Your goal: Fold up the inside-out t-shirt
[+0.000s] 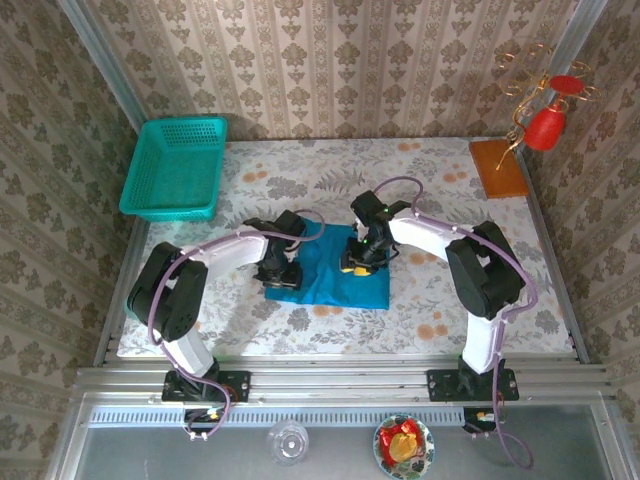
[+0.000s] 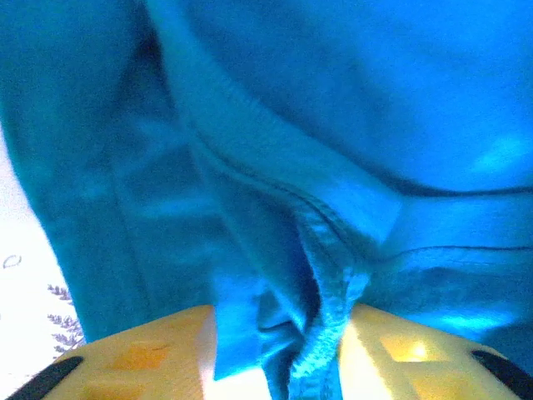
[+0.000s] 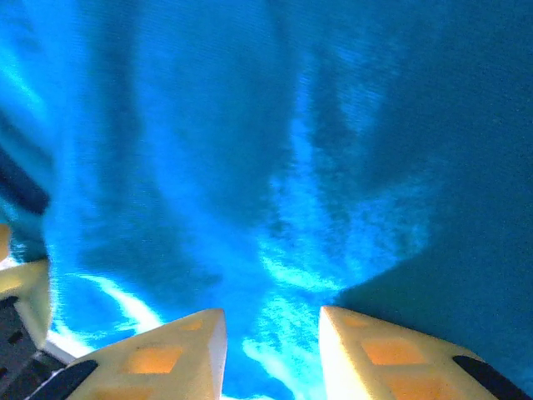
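Left gripper (image 2: 283,367) closes on the t-shirt (image 2: 333,125) hem; right gripper (image 3: 272,350), narrowly parted, rests on it.

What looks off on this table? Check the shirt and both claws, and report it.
Nothing is spilled or damaged. One oddity: a hemmed fold of the t-shirt is bunched between the fingers of the left claw, so that edge looks rumpled. The right claw stands open over smooth cloth.

The t-shirt (image 1: 335,285) lies under left claw (image 1: 281,278) and right claw (image 1: 357,266); basket (image 1: 176,168) behind-left.
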You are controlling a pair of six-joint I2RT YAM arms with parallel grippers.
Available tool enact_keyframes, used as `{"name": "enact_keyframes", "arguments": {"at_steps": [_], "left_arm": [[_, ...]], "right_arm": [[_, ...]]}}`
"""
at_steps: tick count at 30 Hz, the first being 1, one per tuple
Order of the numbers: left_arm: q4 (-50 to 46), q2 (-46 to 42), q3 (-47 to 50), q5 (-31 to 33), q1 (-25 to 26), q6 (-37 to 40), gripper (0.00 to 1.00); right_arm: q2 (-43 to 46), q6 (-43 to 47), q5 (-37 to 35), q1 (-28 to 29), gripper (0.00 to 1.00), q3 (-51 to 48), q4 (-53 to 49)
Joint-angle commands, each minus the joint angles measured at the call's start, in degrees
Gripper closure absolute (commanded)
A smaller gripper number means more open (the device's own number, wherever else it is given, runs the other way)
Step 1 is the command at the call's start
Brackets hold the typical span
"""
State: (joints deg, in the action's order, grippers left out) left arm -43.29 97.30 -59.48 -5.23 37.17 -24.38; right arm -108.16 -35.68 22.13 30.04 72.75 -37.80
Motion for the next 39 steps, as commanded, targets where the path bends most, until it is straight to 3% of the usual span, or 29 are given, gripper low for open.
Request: {"name": "enact_keyframes", "arguments": {"at_steps": [1, 8, 15, 19, 25, 39], "left_arm": [[-1.0, -2.9, 4.1, 3.2, -1.6, -1.5, 0.64], [1.4, -6.2, 9.6, 1.6, -4.4, -2.6, 0.67], [1.9, -11.5, 6.2, -0.2, -5.3, -3.6, 0.62], [7.4, -13.1, 3.6, -5.9, -8.5, -4.2, 0.62], [20.9, -7.4, 0.2, -18.2, -14.2, -9.3, 0.6], [33.0, 8.7, -7.3, -18.4, -15.9, -17.5, 0.57]], "right_arm": [[-1.2, 1.6, -3.8, -0.4, 0.64, 0.5, -3.8], [-1.7, 2.4, -6.3, -0.6, 0.65, 1.3, -6.1], [0.8, 2.8, -5.0, 0.7, 0.67, 4.4, -7.2], [1.1, 2.5, -2.8, 0.7, 0.7, 4.9, -5.7], [0.7, 2.6, -3.3, -0.1, 0.72, 5.1, -5.9], [0.6, 2.2, -2.8, -0.7, 0.72, 4.5, -5.4]]}}
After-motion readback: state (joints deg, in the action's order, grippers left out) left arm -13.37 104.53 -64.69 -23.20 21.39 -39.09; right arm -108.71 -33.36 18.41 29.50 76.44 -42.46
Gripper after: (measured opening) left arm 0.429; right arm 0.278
